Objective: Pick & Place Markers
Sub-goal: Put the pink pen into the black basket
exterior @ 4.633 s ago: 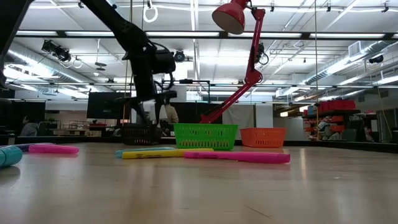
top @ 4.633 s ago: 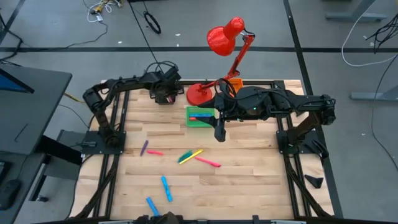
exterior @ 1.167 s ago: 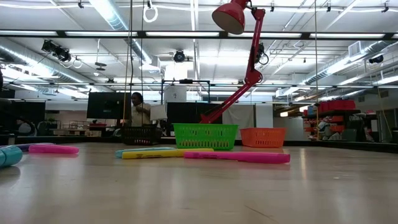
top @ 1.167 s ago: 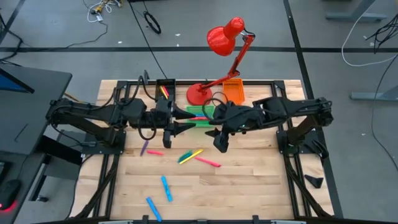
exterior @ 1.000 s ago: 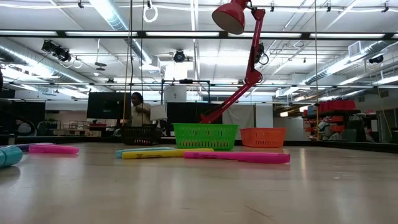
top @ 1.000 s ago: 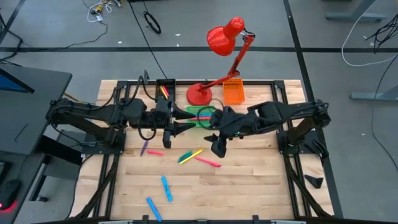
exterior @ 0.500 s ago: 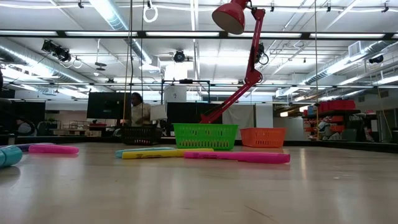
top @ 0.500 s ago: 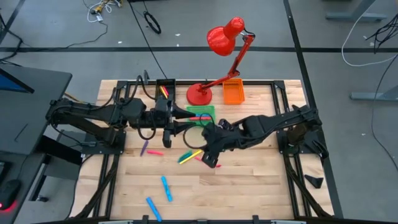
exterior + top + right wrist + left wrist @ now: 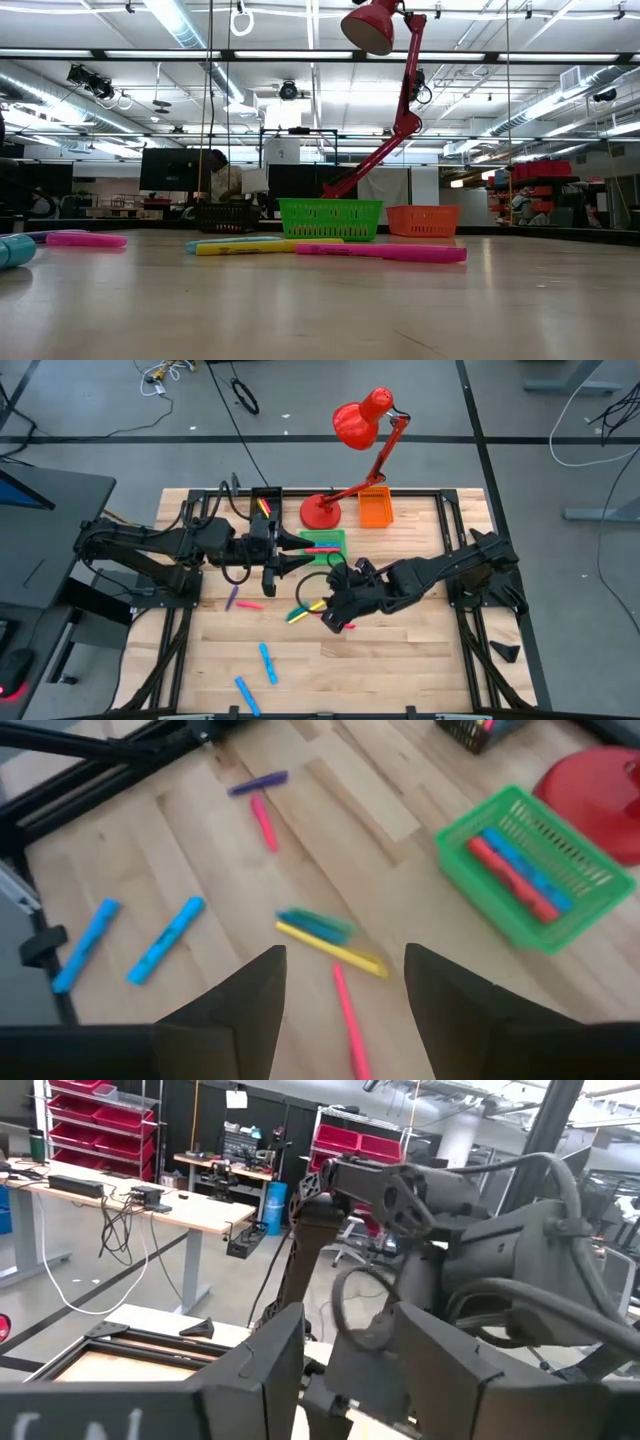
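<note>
The right gripper (image 9: 333, 622) hangs open-jawed over the pink marker (image 9: 349, 1015) on the table (image 9: 400, 660). It should square its fingers across it before dropping. The left gripper (image 9: 292, 560) waits near the green bin (image 9: 330, 538), empty, jaws apart.

Seven markers lie loose on the table:
- two blue markers, one (image 9: 87, 945) beside the other (image 9: 165, 938)
- two pink markers, one (image 9: 263, 822) near the purple, one (image 9: 347, 1020) by the yellow
- one purple marker (image 9: 257, 783)
- one green marker (image 9: 315, 923)
- one yellow marker (image 9: 330, 948)

There are three bins:
- The green bin (image 9: 560, 935) holds red and blue markers; their number cannot be told.
- The black bin (image 9: 262, 500) holds a few more, too small to count.
- The orange bin (image 9: 375, 508) is the third.

There is one lamp (image 9: 360, 420). There are two arms, the left arm (image 9: 160, 545) and the right arm (image 9: 450, 565).
</note>
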Controlling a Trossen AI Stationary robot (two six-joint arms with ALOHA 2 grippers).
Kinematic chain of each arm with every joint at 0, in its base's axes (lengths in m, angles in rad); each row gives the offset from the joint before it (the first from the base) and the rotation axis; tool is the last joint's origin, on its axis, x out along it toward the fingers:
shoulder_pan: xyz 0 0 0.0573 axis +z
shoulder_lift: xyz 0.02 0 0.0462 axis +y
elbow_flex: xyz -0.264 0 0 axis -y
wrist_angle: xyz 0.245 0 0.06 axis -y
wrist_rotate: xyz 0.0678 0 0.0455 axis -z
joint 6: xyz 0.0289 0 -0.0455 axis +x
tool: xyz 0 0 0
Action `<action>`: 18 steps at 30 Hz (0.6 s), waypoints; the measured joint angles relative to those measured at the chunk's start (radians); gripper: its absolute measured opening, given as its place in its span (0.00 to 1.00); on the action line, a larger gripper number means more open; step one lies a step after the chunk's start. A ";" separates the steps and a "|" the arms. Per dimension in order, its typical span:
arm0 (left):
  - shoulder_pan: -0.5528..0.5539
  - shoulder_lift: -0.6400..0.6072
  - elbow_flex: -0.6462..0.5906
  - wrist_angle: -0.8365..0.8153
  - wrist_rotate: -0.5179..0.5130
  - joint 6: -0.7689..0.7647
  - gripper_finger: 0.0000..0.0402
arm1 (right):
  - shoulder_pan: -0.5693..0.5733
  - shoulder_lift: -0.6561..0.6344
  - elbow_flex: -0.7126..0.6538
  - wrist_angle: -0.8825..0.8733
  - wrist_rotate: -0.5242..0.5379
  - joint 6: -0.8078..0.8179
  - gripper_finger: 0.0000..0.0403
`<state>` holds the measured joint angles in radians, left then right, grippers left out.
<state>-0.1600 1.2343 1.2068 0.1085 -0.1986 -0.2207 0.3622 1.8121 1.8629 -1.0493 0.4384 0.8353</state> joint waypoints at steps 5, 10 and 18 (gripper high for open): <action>0.000 0.000 0.000 0.002 0.000 0.000 0.40 | -0.001 0.005 -0.085 0.068 -0.029 0.026 0.51; 0.000 0.000 0.000 0.002 0.000 0.000 0.40 | -0.017 0.002 -0.143 0.122 -0.083 0.048 0.51; 0.000 0.000 0.000 0.001 0.000 0.031 0.40 | -0.027 0.000 -0.215 0.200 -0.126 -0.057 0.51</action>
<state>-0.1600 1.2343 1.2068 0.1100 -0.1986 -0.1902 0.3351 1.8123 1.6478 -0.8493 0.3125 0.7781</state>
